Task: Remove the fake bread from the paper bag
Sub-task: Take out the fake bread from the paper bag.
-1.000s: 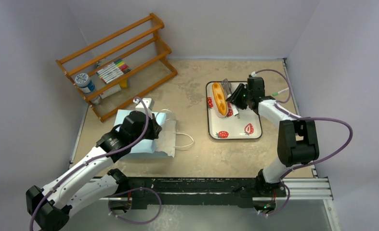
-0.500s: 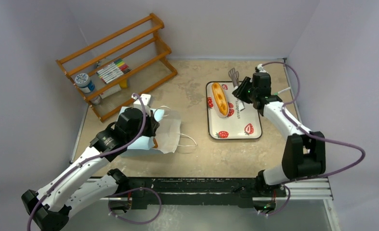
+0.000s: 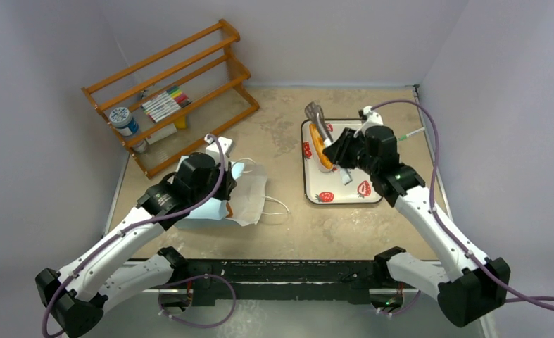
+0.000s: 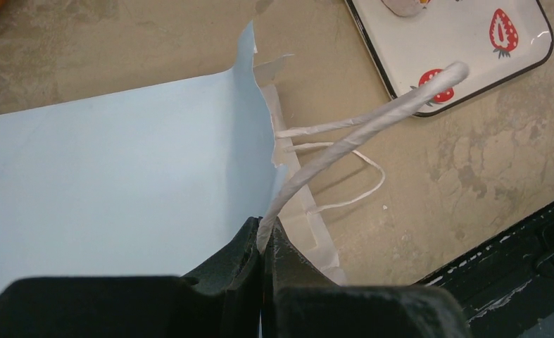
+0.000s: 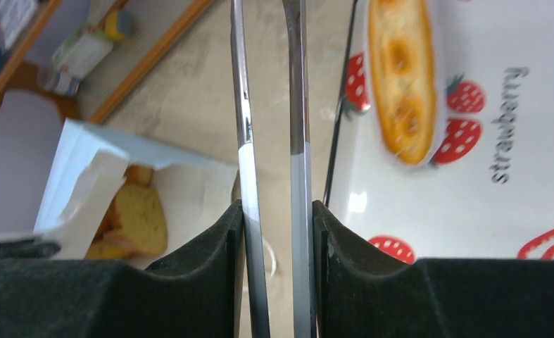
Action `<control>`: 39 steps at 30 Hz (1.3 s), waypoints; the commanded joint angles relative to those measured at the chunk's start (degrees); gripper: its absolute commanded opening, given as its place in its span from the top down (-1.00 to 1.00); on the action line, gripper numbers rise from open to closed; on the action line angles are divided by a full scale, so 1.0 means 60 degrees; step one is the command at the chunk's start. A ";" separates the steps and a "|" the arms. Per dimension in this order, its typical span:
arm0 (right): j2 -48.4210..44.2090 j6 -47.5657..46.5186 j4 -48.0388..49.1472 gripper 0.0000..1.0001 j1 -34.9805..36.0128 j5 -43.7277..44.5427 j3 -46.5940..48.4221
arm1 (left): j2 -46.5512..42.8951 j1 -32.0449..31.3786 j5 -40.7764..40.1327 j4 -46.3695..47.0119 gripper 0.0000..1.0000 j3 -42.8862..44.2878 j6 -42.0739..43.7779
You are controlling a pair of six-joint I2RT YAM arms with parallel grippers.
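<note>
Top external view: the paper bag (image 3: pixel 202 210) lies on its side at the near left of the table (image 3: pixel 288 229), with its white-lined mouth turned to the right.
Left gripper (image 4: pixel 263 243): it is closed tight on one white string handle (image 4: pixel 372 121), which loops loosely up and to the right from the fingers and back to the bag; the blue wall of the bag lies just left of them.
Right gripper (image 5: pixel 274 218): it is clamped around a pair of metal tongs (image 5: pixel 299 105), whose two arms are squeezed close but kept apart; it is held above the left part of the strawberry-print tray (image 3: pixel 344 191).
Long loaf (image 5: pixel 400 77): it lies on the far left of the tray, just right of the tongs and clear of the bag.
Bread slice (image 5: pixel 139 220): it is seen inside the open mouth of the bag, well left of and below the tongs, with other golden pieces pressed against it.
Hidden from above: the contents of the bag are covered by the left wrist, and the loaf is partly crossed by the tongs.
Cut off: the tong tips run past the top edge of the right wrist view.
Unclear: how many pieces lie in the bag cannot be told.
Far left: a wooden rack (image 3: pixel 189 67) with markers stands right beside the bag.
</note>
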 commanded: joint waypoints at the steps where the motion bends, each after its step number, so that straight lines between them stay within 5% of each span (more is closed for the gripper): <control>1: -0.0799 0.0374 -0.0309 0.73 0.0789 -0.0736 -0.0693 | 0.0429 -0.0041 0.0257 0.0577 1.00 0.0638 0.0841; 15: -0.1246 0.0037 0.0508 0.73 0.2104 -0.3557 -0.2593 | 0.2086 -0.0284 -0.0665 0.0540 1.00 0.1444 0.1988; 31: 0.0809 -0.0476 0.2105 0.72 0.2597 -0.5365 -0.3377 | 0.4179 -0.3346 -0.1752 0.0146 1.00 0.2170 0.3761; 39: 0.0721 -0.0303 0.2310 0.61 0.2630 -0.6014 -0.3891 | 0.3604 -0.3636 -0.2817 -0.0102 1.00 0.1905 0.3881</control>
